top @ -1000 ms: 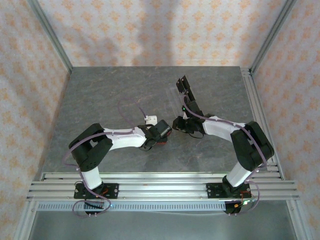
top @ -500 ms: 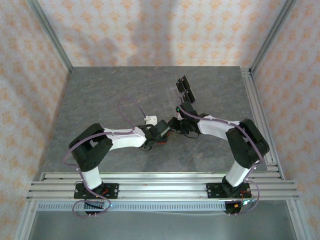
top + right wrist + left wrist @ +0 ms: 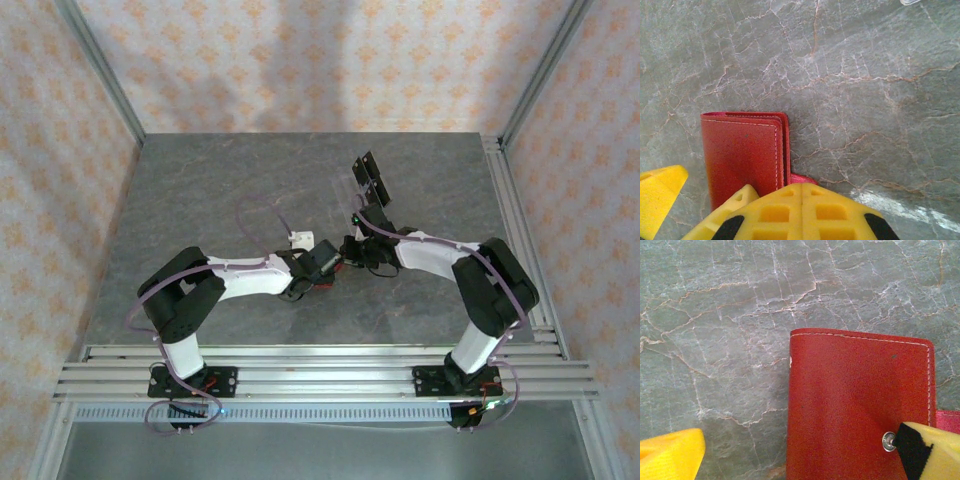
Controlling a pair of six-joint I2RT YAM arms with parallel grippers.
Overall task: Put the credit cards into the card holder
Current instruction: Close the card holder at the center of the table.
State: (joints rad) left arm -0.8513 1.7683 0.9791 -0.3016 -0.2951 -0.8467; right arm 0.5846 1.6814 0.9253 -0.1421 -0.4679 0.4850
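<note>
Closed red card holder [image 3: 855,400] flat on grey tabletop [image 3: 720,315], cut off at 6 o'clock in left wrist view, silver snap [image 3: 888,441] half hidden by spread left claw [image 3: 800,457]; right claw [image 3: 801,192] pressed together over red tab [image 3: 801,178], grip unclear.
</note>
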